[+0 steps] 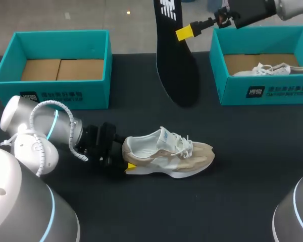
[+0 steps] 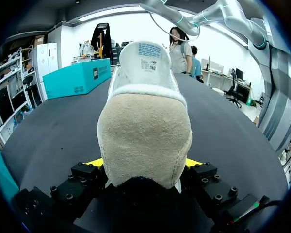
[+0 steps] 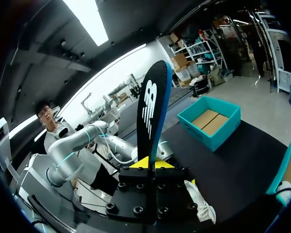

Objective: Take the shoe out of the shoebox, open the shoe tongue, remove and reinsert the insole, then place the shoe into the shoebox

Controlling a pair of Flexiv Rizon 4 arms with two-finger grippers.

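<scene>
Your left arm (image 1: 45, 131) enters at the lower left of the head view and lies low over the table, wrist aimed toward frame centre. The left gripper (image 1: 125, 164) sits at the heel of the shoe (image 1: 166, 153). In the left wrist view both yellow tips press the tan heel from opposite sides, so that claw is closed on the shoe at heel width. Your right arm (image 1: 272, 7) comes in at the upper right corner, raised above the table, wrist reaching toward upper centre. The right gripper (image 1: 188, 31) is pinched almost fully together on the black insole (image 1: 177, 60). The right wrist view shows the thin insole standing on edge between the two yellow tips, both touching it. In the head view the insole runs from the top edge down to just above frame centre, between the two boxes; you cannot tell whether its lower end touches the table. The left shoebox (image 1: 98, 96), teal, stands at upper left, showing only its brown cardboard floor. The shoe rests on its sole at lower centre, toe pointing right, white tongue lifted, laces loose. The right shoebox (image 1: 232, 93), also teal, stands at upper right with a second shoe (image 1: 272, 69), white, lying inside. The table (image 1: 242, 176) is matte black.
</scene>
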